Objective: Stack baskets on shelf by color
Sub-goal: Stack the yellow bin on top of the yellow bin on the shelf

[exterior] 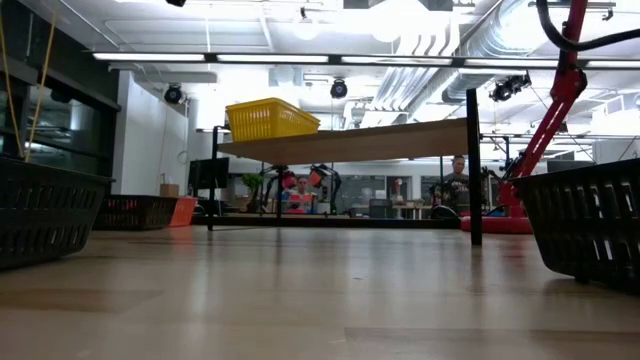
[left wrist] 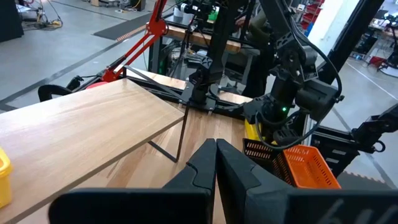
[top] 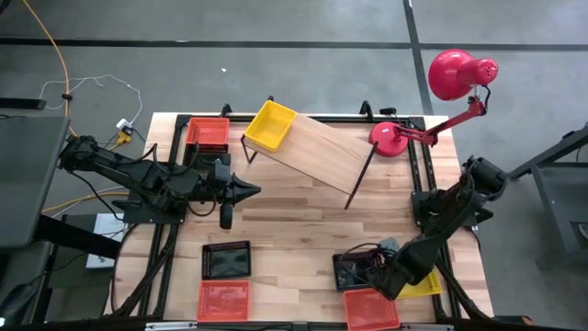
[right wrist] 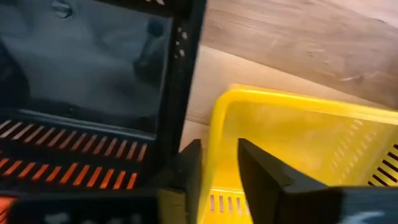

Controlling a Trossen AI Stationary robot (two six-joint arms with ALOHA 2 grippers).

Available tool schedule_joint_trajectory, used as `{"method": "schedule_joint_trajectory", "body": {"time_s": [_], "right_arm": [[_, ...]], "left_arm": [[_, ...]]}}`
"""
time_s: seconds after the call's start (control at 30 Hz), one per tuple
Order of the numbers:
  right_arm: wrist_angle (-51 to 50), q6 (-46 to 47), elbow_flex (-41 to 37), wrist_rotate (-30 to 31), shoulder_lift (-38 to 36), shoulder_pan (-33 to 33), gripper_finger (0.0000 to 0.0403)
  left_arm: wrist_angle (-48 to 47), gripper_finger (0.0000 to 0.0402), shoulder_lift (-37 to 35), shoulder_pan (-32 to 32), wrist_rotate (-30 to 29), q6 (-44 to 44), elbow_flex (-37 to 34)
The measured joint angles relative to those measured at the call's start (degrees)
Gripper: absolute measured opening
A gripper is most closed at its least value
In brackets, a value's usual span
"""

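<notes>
The shelf (top: 322, 152) stands slantwise at the table's far middle, with one yellow basket (top: 269, 126) on its left end; the low view shows that basket (exterior: 270, 119) on the board (exterior: 400, 142). My right gripper (right wrist: 219, 149) is low at the near right corner, closing on a second yellow basket (top: 424, 285), between a black basket (top: 354, 268) and an orange-red one (top: 372, 309). My left gripper (top: 254, 191) hovers shut, left of centre, touching nothing. More baskets: black (top: 227, 260), orange-red (top: 223, 300), orange-red (top: 208, 131). My right gripper has the yellow basket's side wall at its rim (right wrist: 222, 124) between the two fingers, one finger (right wrist: 261, 168) inside the basket and the other outside. The fingers come nearly straight down from above. Whether the basket is lifted off the table I cannot tell.
A red desk lamp (top: 397, 138) has its base at the shelf's right end and its head (top: 457, 74) beyond the table's far right corner. Bare planks (top: 303, 230) lie in the table's middle. In the low view, black baskets (exterior: 40, 215) (exterior: 590, 230) flank the foreground.
</notes>
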Motion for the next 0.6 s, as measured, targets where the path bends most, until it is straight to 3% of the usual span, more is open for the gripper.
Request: {"method": "schedule_joint_trajectory", "body": {"time_s": [0.13, 0.4, 0.6], "right_arm": [[0.1, -1.3, 0.0, -0.2, -1.7, -0.1, 0.0011], [-2.3, -5.5, 1.0, -1.9, -10.1, -1.1, 0.0004], [-8.3, -16.5, 8.2, -1.9, -16.9, -5.5, 0.0002]], "left_arm": [[0.0, 0.0, 0.0, 0.1, -0.3, 0.1, 0.0], [0.1, 0.0, 0.0, 1.1, -0.5, -0.8, 0.0], [0.4, 0.0, 0.0, 1.1, -0.5, 1.9, 0.0]]}}
